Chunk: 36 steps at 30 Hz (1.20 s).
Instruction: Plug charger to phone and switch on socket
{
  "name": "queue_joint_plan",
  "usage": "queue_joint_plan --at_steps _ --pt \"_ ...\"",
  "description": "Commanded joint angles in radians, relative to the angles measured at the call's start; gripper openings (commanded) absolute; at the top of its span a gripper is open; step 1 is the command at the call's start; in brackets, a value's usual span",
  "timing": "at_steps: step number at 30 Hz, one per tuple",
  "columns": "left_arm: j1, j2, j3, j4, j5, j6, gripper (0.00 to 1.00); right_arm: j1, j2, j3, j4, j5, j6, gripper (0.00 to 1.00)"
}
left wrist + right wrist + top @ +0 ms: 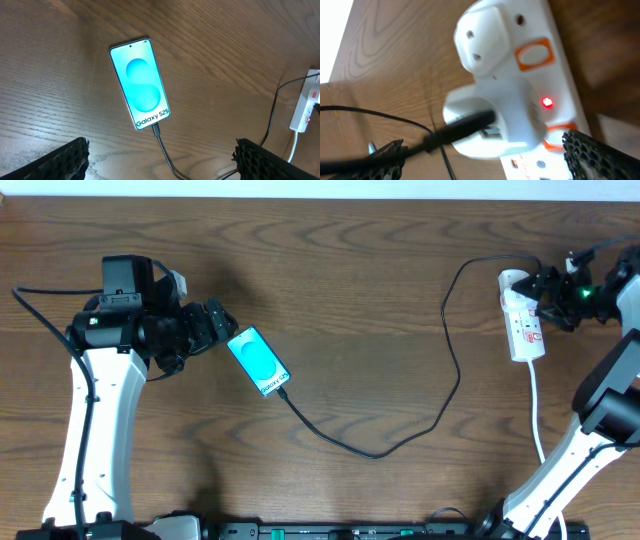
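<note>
Near the left edge the left gripper [220, 323] hovers, fingers wide apart, just beside the flat-lying phone [258, 361]. The charger [376, 456] is plugged into the phone and loops rightward to the socket [524, 330] by the right edge, its red lamp [547, 102] lit; the right gripper [547, 298] hangs over it, fingers apart.

The phone [140, 82] is cyan and teal, the charger [165, 152] black, the socket [526, 330] white with orange-red switches, the surface [350, 300] brown wood-grain.

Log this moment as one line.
charger: in phone | socket: red light lit | left hand: open, off phone | right hand: open, over socket
</note>
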<state>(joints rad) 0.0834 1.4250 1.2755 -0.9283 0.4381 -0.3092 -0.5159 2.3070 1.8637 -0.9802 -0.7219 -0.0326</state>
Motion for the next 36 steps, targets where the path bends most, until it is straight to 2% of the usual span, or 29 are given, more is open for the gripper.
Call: queue_joint_plan --at_steps 1,18,29,32,36 --pt "0.003 -0.006 -0.004 -0.005 -0.013 0.021 0.93 -0.016 0.015 0.037 -0.018 0.003 0.009 0.99" --pt "0.003 -0.006 -0.004 0.011 -0.013 0.02 0.93 -0.013 -0.098 0.095 -0.167 0.05 -0.052 0.99" --pt "0.003 -0.006 -0.003 0.042 -0.013 0.02 0.93 0.001 -0.446 0.095 -0.231 0.119 -0.051 0.99" --pt "0.003 -0.008 -0.003 0.073 -0.013 0.02 0.93 0.031 -0.566 0.095 -0.245 0.146 -0.05 0.99" --pt "0.003 -0.01 0.0 0.123 -0.013 0.02 0.93 0.116 -0.703 0.095 -0.272 0.28 -0.03 0.99"
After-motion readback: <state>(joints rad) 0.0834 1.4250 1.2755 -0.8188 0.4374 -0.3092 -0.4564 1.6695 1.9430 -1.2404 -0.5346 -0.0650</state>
